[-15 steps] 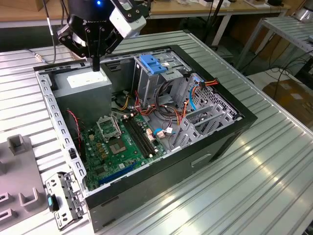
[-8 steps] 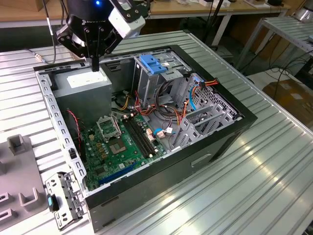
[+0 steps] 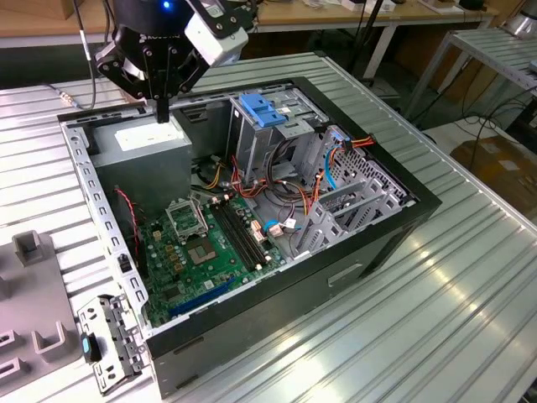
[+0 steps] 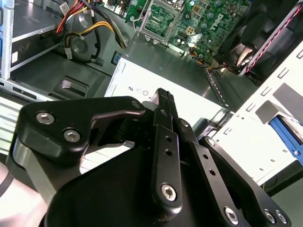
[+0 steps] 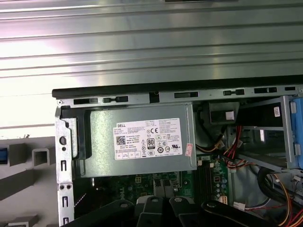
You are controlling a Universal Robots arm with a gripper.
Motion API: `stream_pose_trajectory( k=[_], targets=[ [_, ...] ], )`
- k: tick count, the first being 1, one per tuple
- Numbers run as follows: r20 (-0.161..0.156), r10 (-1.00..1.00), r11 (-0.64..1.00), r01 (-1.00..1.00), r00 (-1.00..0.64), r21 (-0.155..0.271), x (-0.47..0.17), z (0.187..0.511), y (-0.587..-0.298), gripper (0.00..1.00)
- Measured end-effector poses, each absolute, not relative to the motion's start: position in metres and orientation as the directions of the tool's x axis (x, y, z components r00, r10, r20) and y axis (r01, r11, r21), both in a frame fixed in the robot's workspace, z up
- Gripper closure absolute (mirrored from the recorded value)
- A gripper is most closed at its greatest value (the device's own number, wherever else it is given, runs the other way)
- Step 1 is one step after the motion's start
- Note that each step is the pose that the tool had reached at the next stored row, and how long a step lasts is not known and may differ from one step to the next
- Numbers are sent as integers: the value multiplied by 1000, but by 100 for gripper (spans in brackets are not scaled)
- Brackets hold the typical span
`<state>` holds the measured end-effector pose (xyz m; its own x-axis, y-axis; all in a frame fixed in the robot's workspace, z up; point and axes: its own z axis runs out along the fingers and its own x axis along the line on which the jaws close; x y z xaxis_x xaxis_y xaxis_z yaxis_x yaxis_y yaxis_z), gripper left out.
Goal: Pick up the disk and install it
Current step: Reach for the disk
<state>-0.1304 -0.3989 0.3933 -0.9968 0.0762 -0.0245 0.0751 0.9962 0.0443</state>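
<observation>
My claw (image 3: 161,114) hangs just above the grey power-supply box (image 3: 144,155), inside the open computer case (image 3: 424,201). Its fingers are pressed together and hold nothing.

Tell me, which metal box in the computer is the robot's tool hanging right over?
The grey power-supply box with the white sticker; the tool hangs over it. The cage with the blue plate stands near the exterior view's upper middle.
</observation>
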Motion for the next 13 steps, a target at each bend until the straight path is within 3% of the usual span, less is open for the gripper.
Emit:
stream_pose_trajectory(
  k=[13],
  targets=[
    [-24,76,996,75,-997,44,-135,393,-399,89]
  ],
)
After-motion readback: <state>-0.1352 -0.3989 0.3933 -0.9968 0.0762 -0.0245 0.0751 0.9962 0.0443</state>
